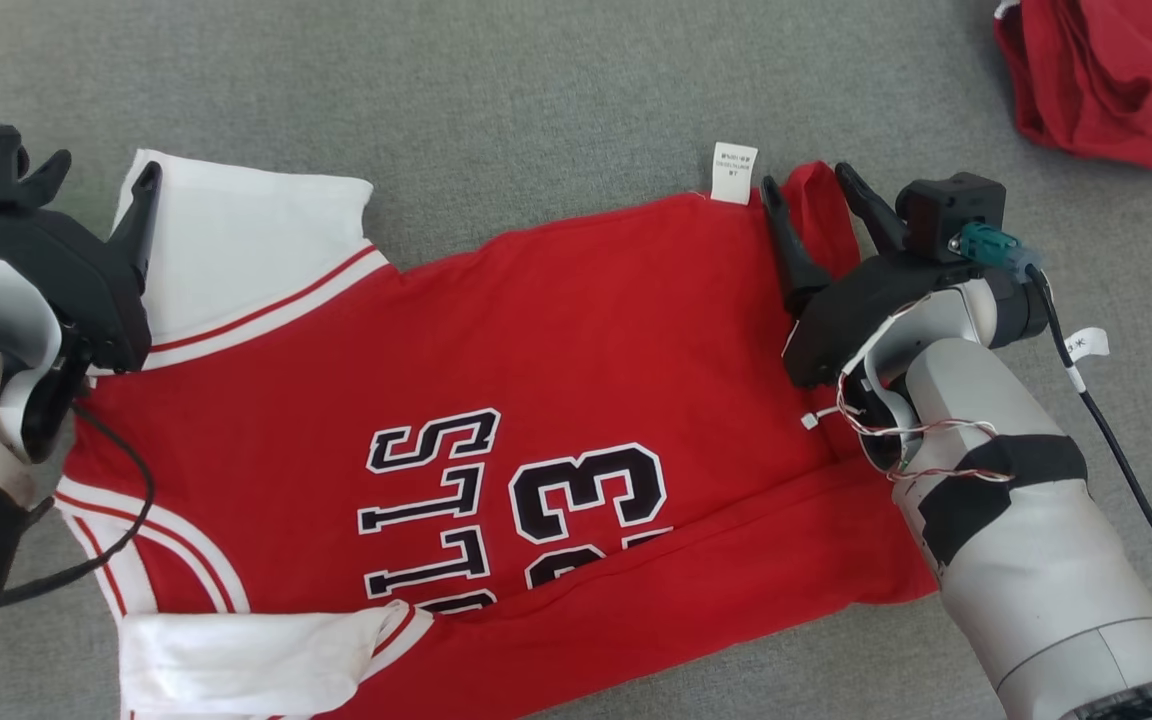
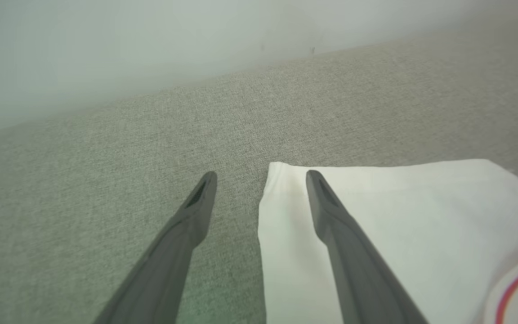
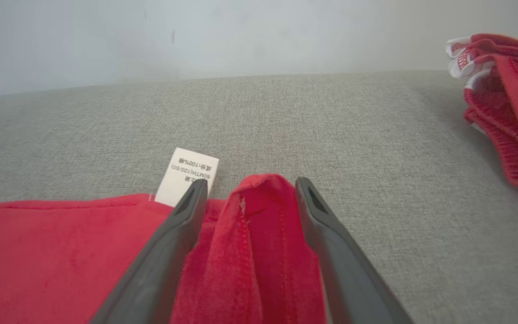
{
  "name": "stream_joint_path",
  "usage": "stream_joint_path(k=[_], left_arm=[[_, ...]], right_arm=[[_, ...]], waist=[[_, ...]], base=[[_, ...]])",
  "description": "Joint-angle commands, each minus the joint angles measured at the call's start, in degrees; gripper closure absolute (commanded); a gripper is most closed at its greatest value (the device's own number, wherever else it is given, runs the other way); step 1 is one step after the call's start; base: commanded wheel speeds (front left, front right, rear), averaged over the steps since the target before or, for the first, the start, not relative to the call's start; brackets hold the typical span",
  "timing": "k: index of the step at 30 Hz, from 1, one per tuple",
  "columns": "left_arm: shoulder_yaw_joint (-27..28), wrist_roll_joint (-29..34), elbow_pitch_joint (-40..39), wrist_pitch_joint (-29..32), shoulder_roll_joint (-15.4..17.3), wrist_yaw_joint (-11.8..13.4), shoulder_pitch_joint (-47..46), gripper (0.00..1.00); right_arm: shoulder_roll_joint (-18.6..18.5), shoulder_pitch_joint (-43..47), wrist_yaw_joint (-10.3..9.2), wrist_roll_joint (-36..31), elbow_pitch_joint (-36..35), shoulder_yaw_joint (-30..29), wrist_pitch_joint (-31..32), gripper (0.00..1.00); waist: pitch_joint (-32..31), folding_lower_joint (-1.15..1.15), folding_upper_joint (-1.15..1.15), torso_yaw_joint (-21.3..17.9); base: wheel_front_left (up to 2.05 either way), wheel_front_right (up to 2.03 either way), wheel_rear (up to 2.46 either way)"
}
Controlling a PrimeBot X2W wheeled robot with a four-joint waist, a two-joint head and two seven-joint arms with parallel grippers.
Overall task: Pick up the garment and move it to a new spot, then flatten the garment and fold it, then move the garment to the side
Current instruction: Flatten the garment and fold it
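Red jersey [image 1: 576,330] spread on grey cloth [image 1: 536,80], another red garment [image 1: 1106,80] far right, left fingers [image 1: 141,215] apart, right fingers [image 1: 791,245] apart.

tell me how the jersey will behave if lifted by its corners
Probably floppy: the jersey lies creased, its hem corner bunched inside the open right pincer. Likely light, since the cloth looks thin. Lifted by two corners, the middle would probably sag.

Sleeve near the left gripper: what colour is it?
The sleeve is white with red trim; clearest in head view.
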Motion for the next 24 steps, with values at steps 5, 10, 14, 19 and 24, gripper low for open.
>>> stream_joint_path(k=[5,10,14,19,24], left_arm=[[-2.8,-1.4,3.1,-0.1,0.7,0.0,-2.8,0.0],[-5.2,-3.6,4.9,-0.8,0.6,0.0,-4.3,0.0],[-7.1,-5.7,5.9,-0.5,0.3,0.0,-5.4,0.52],[-9.2,-7.6,6.6,-1.6,0.2,0.0,-6.4,1.0],[-10.3,-10.0,7.0,-5.7,-0.2,0.0,-6.6,1.0]], right_arm=[[0.8,-2.3,-0.16,1.0,2.3,1.2,-1.1,0.0],[1.0,-3.7,-0.16,2.2,4.1,2.8,-1.7,0.0],[1.1,-4.9,-0.16,3.2,5.3,4.0,-2.0,0.46],[1.1,-6.8,-0.16,3.9,6.6,4.2,-3.4,1.0],[0.3,-6.6,-0.16,3.7,7.6,3.9,-5.3,1.0]], waist=[[2.1,-0.01,-0.01,-1.0],[2.7,-0.01,-0.01,-1.3],[3.3,-0.01,-0.01,-1.4],[3.4,-0.01,-0.01,-1.1],[1.1,-0.01,-0.01,0.0]], base=[[0.0,0.0,0.0],[0.0,0.0,0.0],[0.0,0.0,0.0],[0.0,0.0,0.0],[0.0,0.0,0.0]])
